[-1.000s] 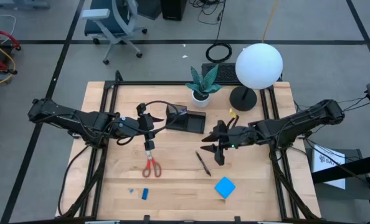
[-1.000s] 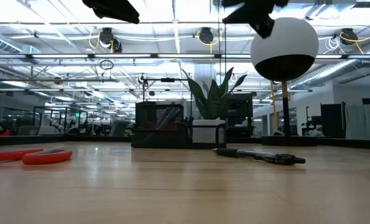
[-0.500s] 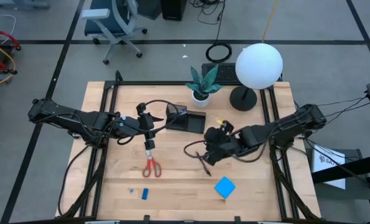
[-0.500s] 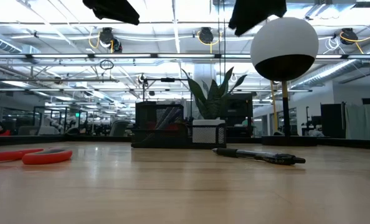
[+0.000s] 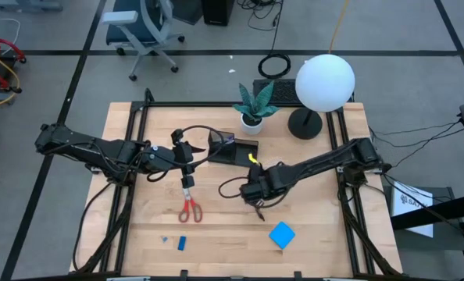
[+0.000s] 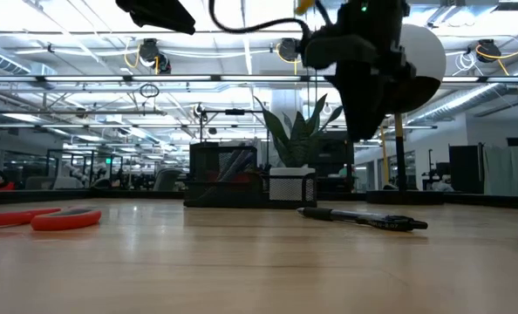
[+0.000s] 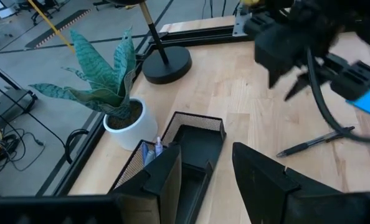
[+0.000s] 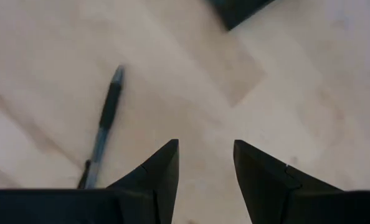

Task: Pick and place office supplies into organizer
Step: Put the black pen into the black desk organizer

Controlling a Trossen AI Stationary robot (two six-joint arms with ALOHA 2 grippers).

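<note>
High view: wooden table [image 5: 318, 234] at frame centre. Black organizer [image 5: 233, 150] sits upper centre, just below the potted plant [image 5: 253, 104]; at least one pen already stands in its mesh section, seen in the left wrist view.

Right gripper [image 5: 255, 193] hangs at centre, just below the organizer's right end and above a black pen [image 5: 255, 206] lying on the wood. Jaws spread, nothing between them; the pen lies off to one side of the fingers [image 8: 163, 168] in the right wrist view.

Left gripper [image 5: 188, 162] sits left of centre, beside the organizer's left end, above the red-handled scissors [image 5: 189, 206]. Jaws parted, empty.

Blue pad [image 5: 282, 234] lower right of centre. Small blue eraser [image 5: 182, 243] lower left. White globe lamp [image 5: 324, 82] upper right.
</note>
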